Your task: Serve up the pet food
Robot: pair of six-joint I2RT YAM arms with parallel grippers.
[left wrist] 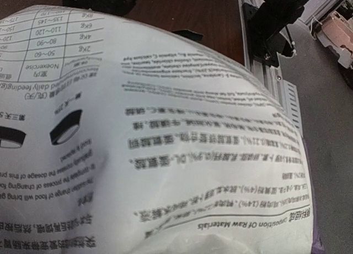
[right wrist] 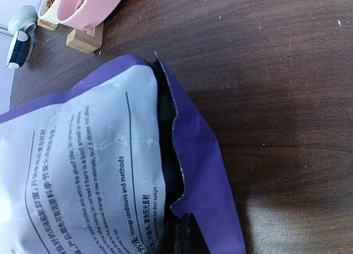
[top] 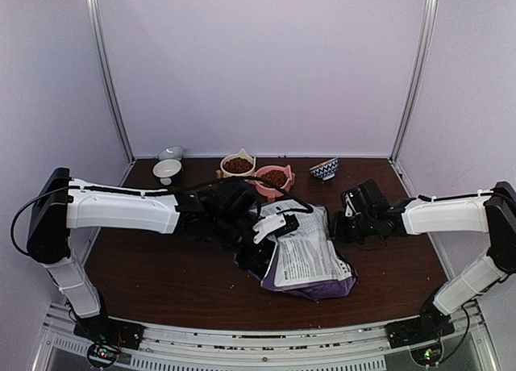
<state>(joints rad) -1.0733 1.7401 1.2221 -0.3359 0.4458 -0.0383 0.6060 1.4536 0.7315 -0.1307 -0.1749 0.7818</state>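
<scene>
The purple pet food bag point(top: 310, 262) lies flat mid-table with its white label point(left wrist: 165, 154) up. Reddish-brown pet food point(top: 238, 165) fills a cream bowl, and more sits in the pink bowl point(top: 274, 177) behind the bag. My left gripper point(top: 262, 230) reaches into the bag's mouth on its left side. The label fills the left wrist view and hides the jaws. My right gripper point(top: 343, 224) is at the bag's right edge. In the right wrist view its black fingers point(right wrist: 185, 234) are shut together on the purple edge point(right wrist: 198, 154) of the bag's right side.
The pink bowl point(right wrist: 94, 5) stands on a wooden block point(right wrist: 84, 40). A blue-patterned bowl point(top: 324, 168) sits at the back right. A small white bowl point(top: 167, 169) and a grey bowl are at the back left. Metal posts flank the back wall.
</scene>
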